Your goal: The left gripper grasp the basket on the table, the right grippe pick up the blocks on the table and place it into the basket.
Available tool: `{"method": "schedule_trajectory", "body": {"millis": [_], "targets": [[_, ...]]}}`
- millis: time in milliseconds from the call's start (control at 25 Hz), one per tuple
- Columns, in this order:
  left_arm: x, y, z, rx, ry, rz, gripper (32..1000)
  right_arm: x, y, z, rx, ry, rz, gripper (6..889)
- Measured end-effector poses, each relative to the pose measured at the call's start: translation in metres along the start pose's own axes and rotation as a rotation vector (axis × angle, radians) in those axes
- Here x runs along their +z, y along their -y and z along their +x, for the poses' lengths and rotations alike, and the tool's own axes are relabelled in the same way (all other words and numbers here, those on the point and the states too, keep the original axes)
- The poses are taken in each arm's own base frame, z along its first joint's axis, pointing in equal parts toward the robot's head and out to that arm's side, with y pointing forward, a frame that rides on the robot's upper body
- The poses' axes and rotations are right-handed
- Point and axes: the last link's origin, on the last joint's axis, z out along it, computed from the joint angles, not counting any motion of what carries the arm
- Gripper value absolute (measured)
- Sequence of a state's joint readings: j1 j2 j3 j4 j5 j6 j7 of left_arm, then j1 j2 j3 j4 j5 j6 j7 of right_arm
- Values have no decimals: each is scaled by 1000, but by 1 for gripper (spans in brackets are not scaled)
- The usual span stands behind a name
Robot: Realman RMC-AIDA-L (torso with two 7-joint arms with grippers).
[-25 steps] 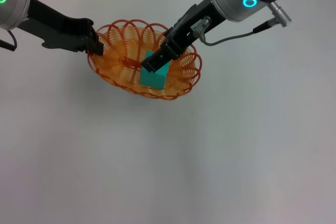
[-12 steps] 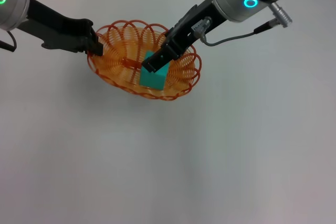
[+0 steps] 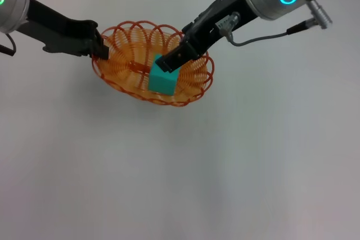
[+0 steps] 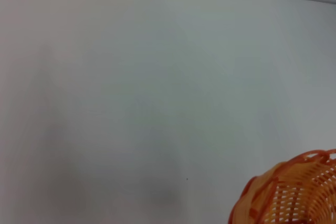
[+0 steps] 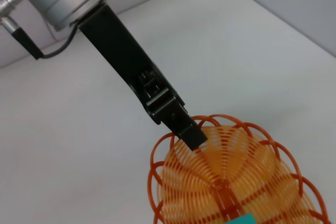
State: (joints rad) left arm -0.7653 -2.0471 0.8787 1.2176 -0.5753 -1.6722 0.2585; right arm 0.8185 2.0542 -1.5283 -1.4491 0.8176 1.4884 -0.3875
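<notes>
Since the earlier frame, the right claw (image 3: 167, 62) has drawn back slightly, opened, and released the cube (image 3: 163, 78). Cube rests inside the basket (image 3: 129, 82), just below the claw tips. Left claw (image 3: 99, 48) grips the basket rim.

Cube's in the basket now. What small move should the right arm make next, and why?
Probably lift the right gripper straight up and clear. The cube sits inside the basket, the gripper tips are just above its top edge, and the left gripper holds the rim.
</notes>
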Motion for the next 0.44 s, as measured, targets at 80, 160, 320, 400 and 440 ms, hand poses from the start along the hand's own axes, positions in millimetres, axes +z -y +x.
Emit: {"method": "schedule_trajectory", "body": {"millis": [80, 160, 320, 400, 440], "targets": [[0, 1, 0, -4, 1, -2, 84, -3, -1, 2, 3, 7, 3, 881], [1, 2, -1, -8, 4, -7, 84, -6, -2, 3, 2, 14, 6, 881], [1, 5, -1, -17, 0, -13, 84, -9, -4, 4, 1, 23, 8, 881], [1, 6, -2, -21, -1, -15, 85, -11, -4, 5, 8, 25, 9, 881], [1, 6, -2, -21, -1, -15, 85, -12, -4, 6, 12, 26, 9, 881]]}}
